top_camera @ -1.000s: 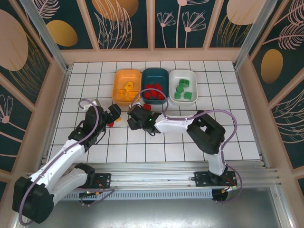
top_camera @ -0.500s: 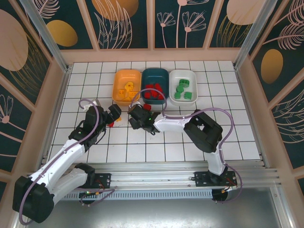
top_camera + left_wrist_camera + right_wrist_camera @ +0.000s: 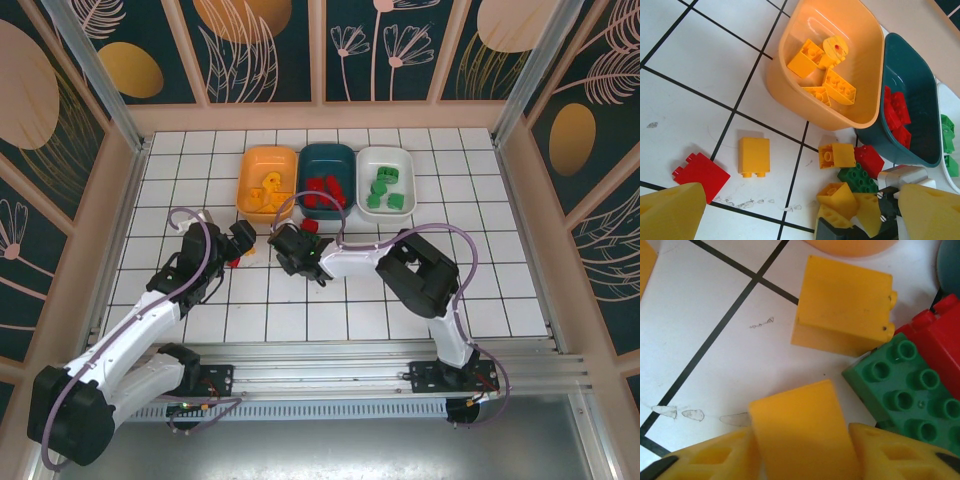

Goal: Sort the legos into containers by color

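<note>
Right pincer (image 3: 800, 440) closing around a yellow brick (image 3: 795, 412), low over the tiles, just beside the loose cluster in front of the bowls: a second yellow brick (image 3: 845, 310), a green brick (image 3: 900, 385) and a red brick (image 3: 940, 335), all touching. The fingers close on the brick's flat sides, likely so it lifts square. Judged step: pick under way, carry to the orange bowl (image 3: 790, 95) not yet done. That bowl already holds yellows, the teal bowl (image 3: 915, 90) reds, the white bowl (image 3: 400, 155) greens, so the colour for each is settled. Left pincer (image 3: 800, 200) spread wide, gripping nothing, hanging near a lone yellow brick (image 3: 754, 156) and a lone red brick (image 3: 701, 172) on the tiles; probably kept to that side so the two arms do not crowd one pile
</note>
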You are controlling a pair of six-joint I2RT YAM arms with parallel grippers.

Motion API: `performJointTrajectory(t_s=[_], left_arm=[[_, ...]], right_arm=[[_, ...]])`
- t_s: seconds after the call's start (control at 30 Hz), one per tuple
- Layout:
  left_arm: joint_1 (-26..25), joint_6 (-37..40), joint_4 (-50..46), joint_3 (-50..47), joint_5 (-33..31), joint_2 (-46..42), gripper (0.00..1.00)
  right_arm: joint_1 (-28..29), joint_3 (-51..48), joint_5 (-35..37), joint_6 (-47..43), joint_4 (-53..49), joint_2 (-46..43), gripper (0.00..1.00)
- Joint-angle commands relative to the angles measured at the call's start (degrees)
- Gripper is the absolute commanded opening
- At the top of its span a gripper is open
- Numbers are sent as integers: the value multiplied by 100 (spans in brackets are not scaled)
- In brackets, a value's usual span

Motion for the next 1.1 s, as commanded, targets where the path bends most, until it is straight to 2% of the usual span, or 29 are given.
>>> performJointTrajectory(t_s=[0.0,0.13,0.33,0.53,0.67,0.77,0.83,0.9,1.0,1.07], left_arm=[[26,20,0,-20,-3,-17,99],[22,57,-69,24,-89,-60,98],[124,133,-481,221,-251,-19,99],[231,423,-810,290,118,468,99],[233,664,-969,518,332,833,91],[232,839,-926,658,526,997,84],[235,911,-898,742,542,1153,83],[238,1012,-930,890,522,1391,82],[237,1156,-993,1106,480,1782,80],[233,1218,-1002,1224,430,2019,80]], right_arm=[[35,88,17,65,60,-94,40],[48,49,-102,195,59,-537,32],[-244,317,-355,351,369,-975,31],[-876,1603,-718,609,382,-11,31],[-1116,2836,-846,593,-126,856,32],[-1202,3732,-933,406,-537,1423,35],[-1246,4477,-1000,347,-981,1864,37],[-1243,5064,-1021,256,-1320,2142,49],[-1219,5365,-1033,184,-1484,2163,57],[-1204,5294,-920,139,-1465,1989,59]])
